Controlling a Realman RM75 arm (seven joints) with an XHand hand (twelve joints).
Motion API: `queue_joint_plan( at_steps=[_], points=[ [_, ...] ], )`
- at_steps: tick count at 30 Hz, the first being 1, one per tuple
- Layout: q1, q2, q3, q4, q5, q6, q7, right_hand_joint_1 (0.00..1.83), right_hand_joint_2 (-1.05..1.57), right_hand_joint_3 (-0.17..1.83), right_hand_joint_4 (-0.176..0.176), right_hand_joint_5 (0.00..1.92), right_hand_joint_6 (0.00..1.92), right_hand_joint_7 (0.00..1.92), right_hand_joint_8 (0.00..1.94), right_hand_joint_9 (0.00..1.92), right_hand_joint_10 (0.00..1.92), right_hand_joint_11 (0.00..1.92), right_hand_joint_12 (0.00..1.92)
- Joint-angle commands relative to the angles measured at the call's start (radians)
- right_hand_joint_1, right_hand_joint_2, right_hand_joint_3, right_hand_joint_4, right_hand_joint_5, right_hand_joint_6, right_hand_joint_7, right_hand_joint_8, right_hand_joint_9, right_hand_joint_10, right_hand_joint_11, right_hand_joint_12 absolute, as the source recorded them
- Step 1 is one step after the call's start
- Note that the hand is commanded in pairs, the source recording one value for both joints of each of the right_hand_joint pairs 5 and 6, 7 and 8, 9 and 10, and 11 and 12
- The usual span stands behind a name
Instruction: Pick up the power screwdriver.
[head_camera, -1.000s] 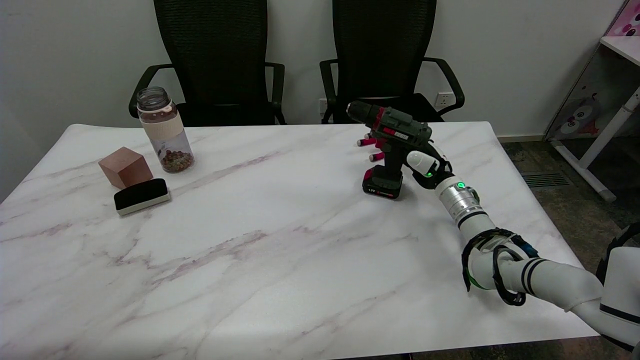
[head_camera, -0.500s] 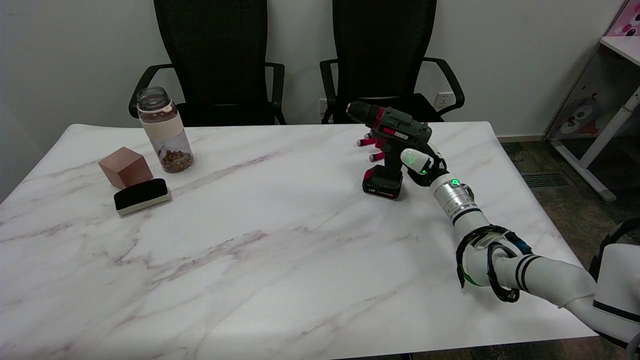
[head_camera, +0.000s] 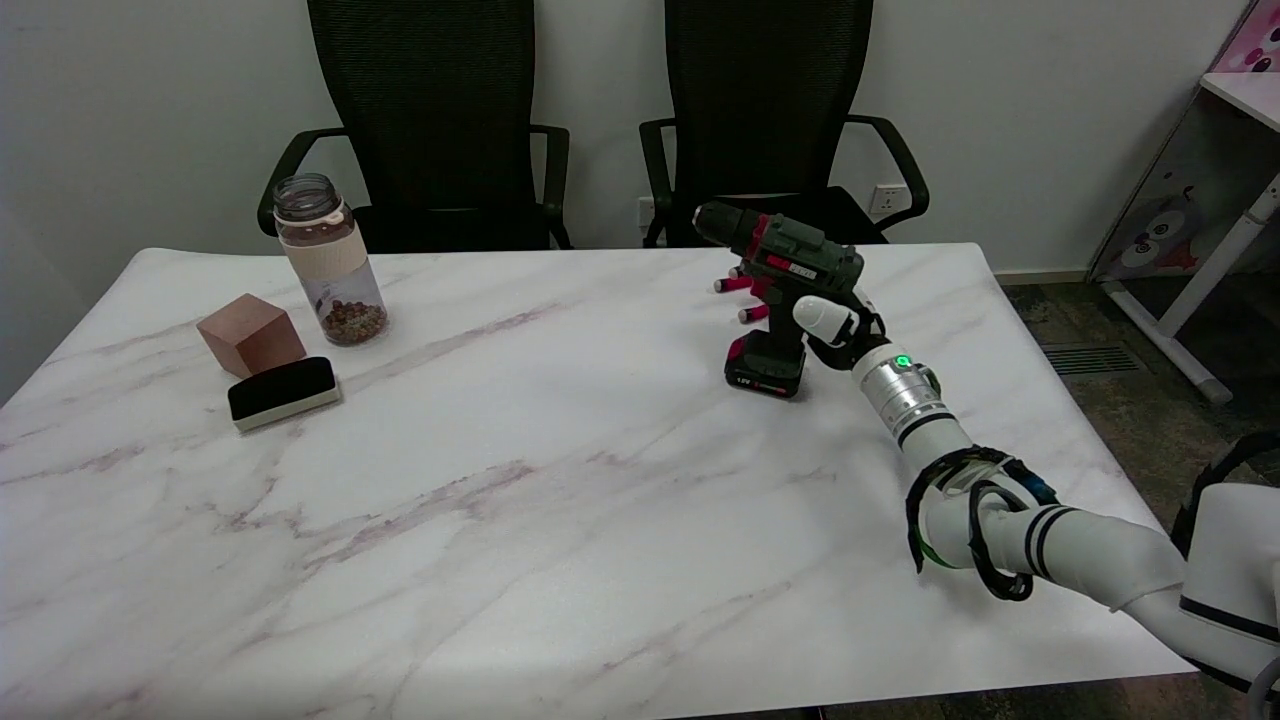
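Since the earlier frames the right hand has advanced against the grip of the power screwdriver, standing upright on the marble table; whether its fingers grasp cannot be determined.

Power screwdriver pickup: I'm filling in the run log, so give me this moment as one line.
phase: approaching | right hand: at power screwdriver handle, grip unclear | screwdriver: upright on table

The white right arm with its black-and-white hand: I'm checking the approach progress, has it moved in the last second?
Yes. The right hand has shifted left and away, closer to the standing green-and-red power screwdriver's handle; that tool hasn't moved.
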Motion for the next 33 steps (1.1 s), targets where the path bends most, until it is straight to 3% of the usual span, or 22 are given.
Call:
queue_joint_plan(
  at_steps=[1, 11, 15, 28, 33],
  points=[
    [0.007, -0.003, -0.011, -0.002, 0.000, -0.002, -0.002, 0.99, -0.56, 0.85, 0.176, 0.28, 0.28, 0.28, 0.28, 0.28, 0.28, 0.30, 0.30],
    [0.006, -0.003, -0.011, 0.006, 0.003, -0.003, -0.002, 1.05, -0.34, 0.83, 0.176, 0.36, 0.36, 0.36, 0.36, 0.34, 0.34, 0.39, 0.39],
    [0.007, -0.003, -0.011, 0.007, 0.005, -0.014, -0.002, 1.08, -0.23, 0.82, 0.176, 0.40, 0.40, 0.40, 0.40, 0.46, 0.46, 0.49, 0.49],
    [0.015, -0.003, -0.002, 0.015, 0.008, -0.046, -0.002, 1.14, -0.05, 1.06, 0.176, 0.56, 0.56, 0.56, 0.56, 0.82, 0.82, 0.85, 0.85],
    [0.017, -0.003, 0.000, 0.015, 0.008, -0.063, -0.002, 1.16, 0.05, 1.22, 0.176, 0.64, 0.64, 0.64, 0.64, 1.01, 1.01, 1.11, 1.11]
  ],
)
